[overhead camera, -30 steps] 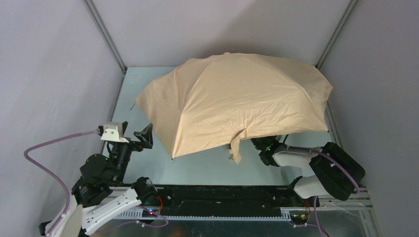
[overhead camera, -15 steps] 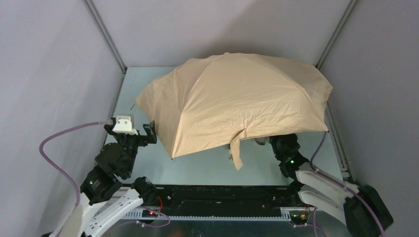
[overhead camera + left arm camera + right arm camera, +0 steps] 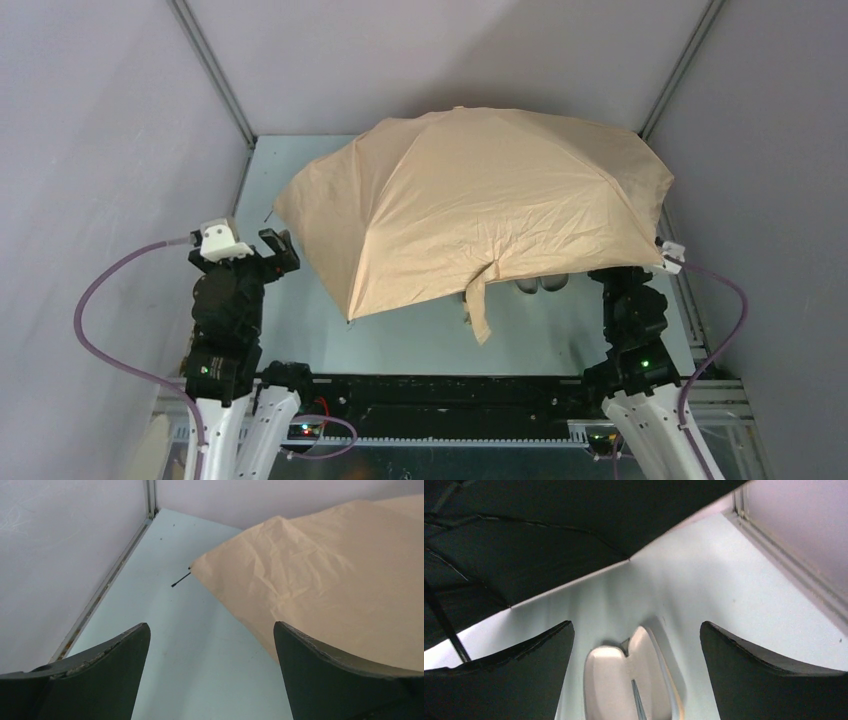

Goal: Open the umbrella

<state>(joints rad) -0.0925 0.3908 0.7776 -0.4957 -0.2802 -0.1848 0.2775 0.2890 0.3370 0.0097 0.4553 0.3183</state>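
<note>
A: How far along is the task, in your opinion?

B: I judge it done, or nearly. I begin at the left. The left gripper (image 3: pixel 211 627) hangs over the bare table (image 3: pixel 165 645), near the left edge of the canopy. Its two dark fingers are spread wide with nothing between them, and it does not touch the fabric.

A: And the umbrella itself?

B: The umbrella (image 3: pixel 480 205) is fully spread and fills the middle and back of the table. It sits tilted, and its near-left corner seems low, close to the surface. The tan fabric is thin and matte, with fine creases, and it is pulled into flat panels between the seams. One black rib tip (image 3: pixel 181 580) sticks out at the left corner. The closing strap (image 3: pixel 480 310) hangs loose from the near edge.

A: What is below it?

B: In the right wrist view the underside looks dark, with thin black ribs. The handle is hidden, so I cannot tell whether the shaft is locked. Under the right edge lies a small pale thing (image 3: pixel 629 680), smooth, with rounded lobes. I cannot tell what it is.

A: And the right side?

B: The right gripper (image 3: pixel 636 625) is by the near-right edge of the canopy, above that pale thing. Its fingers are also wide apart and empty. I think what is left is only to draw both arms away.
</note>
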